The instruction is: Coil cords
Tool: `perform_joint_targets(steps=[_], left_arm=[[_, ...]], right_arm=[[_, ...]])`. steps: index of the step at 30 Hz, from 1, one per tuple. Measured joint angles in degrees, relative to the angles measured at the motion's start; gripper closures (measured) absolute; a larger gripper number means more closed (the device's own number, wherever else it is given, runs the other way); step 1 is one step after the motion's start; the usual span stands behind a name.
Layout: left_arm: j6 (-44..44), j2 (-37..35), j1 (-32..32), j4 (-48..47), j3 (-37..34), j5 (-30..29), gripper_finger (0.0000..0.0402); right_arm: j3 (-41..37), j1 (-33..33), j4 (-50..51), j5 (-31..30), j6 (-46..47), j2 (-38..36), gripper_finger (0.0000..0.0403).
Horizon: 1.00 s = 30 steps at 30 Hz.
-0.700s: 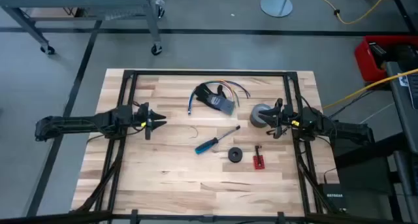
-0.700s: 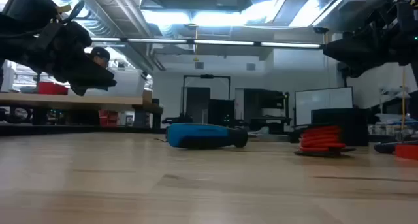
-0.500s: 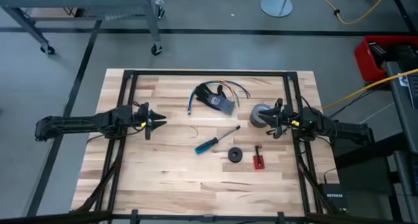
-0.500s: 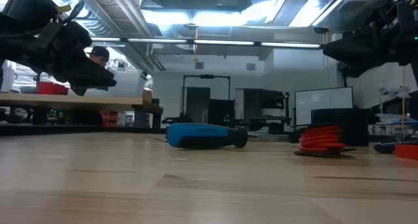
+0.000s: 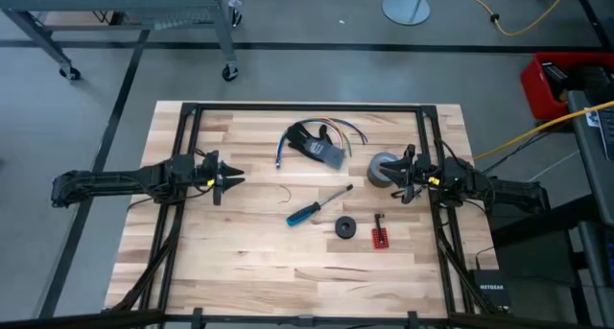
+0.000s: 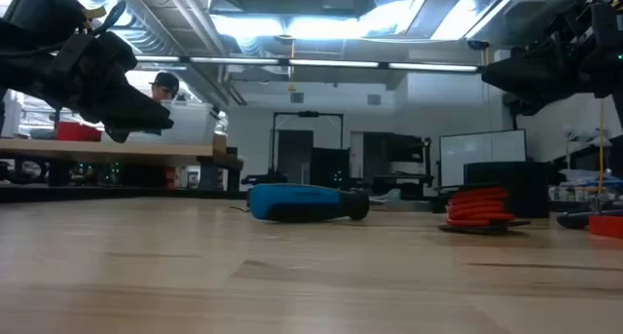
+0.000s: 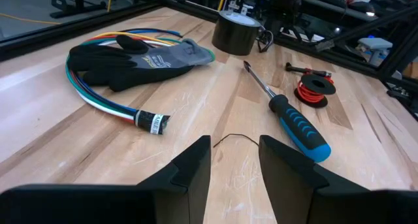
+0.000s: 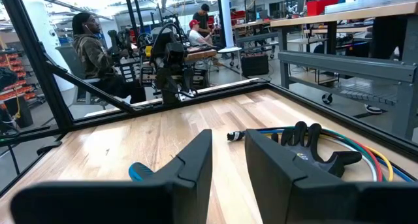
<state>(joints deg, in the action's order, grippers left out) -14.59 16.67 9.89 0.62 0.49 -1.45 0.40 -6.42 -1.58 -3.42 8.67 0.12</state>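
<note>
While both my arms hang above the wooden table without touching anything, my left gripper sits over the table's left side with its two fingers parted and nothing between them, and my right gripper hovers over the right side, just beside the grey tape roll, its fingers also apart with only a narrow gap and nothing in it. One cord, a thin dark wire, lies loose on the wood a little way ahead of my left gripper, curving like a hook. Near it lies the blue-handled screwdriver, slanted, and beyond that sits a small spool wound with red cord, which from above looks like a dark puck; a small red piece lies beside it. Toward the far edge, a black and grey glove rests on a bundle of coloured wires that loops around it. A seated person shows in the room beyond my left arm.
</note>
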Motion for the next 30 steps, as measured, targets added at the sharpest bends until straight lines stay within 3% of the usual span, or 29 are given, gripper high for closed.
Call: perform_joint_targets(steps=[21,24,30], left_arm=[[0.02,-0.02,0.00,0.00,0.00,-0.04,0.0279],[-3.03,0.00,0.01,0.35,-0.02,-0.07,0.0279],[-11.06,-0.04,0.02,14.83,-0.02,-0.77,0.0279]], right_arm=[[0.25,0.02,-1.38,-0.06,0.00,0.00,0.0306],[0.50,0.02,-1.75,0.02,0.02,0.02,0.0306],[0.81,0.00,-7.14,6.87,0.39,0.02,0.0306]])
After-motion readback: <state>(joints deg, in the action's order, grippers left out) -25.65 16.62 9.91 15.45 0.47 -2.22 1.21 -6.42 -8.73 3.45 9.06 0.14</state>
